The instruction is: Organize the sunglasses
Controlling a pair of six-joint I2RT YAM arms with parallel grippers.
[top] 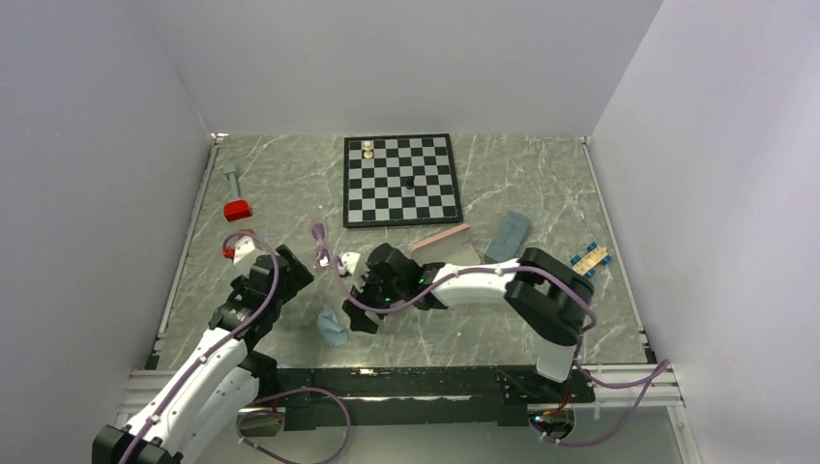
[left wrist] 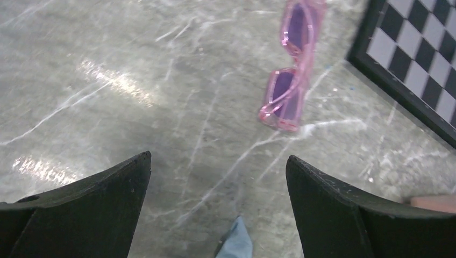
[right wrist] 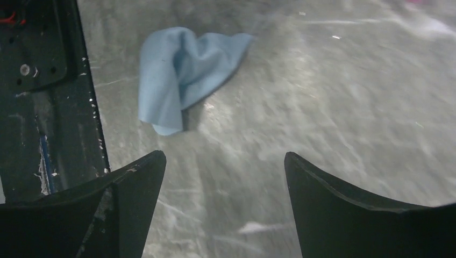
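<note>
Left gripper (left wrist: 218,161): black fingers spread wide, nothing between them, over the bare grey marble table (left wrist: 107,107).
Right gripper (right wrist: 225,158): likewise parted and empty, close to a crumpled light-blue cloth (right wrist: 183,75) at the table's near edge.
Purple-pink sunglasses (left wrist: 290,70): translucent pink frame with angular violet lenses. They lie on the table beyond the left gripper, just left of the chessboard (left wrist: 419,54) and not touching it.
White-frame sunglasses (top: 349,261): none in view; the small white shape just right of the pink pair is part of the right arm.
Pink case (top: 440,237) and grey-blue case (top: 508,235): near the chessboard's near edge.
</note>
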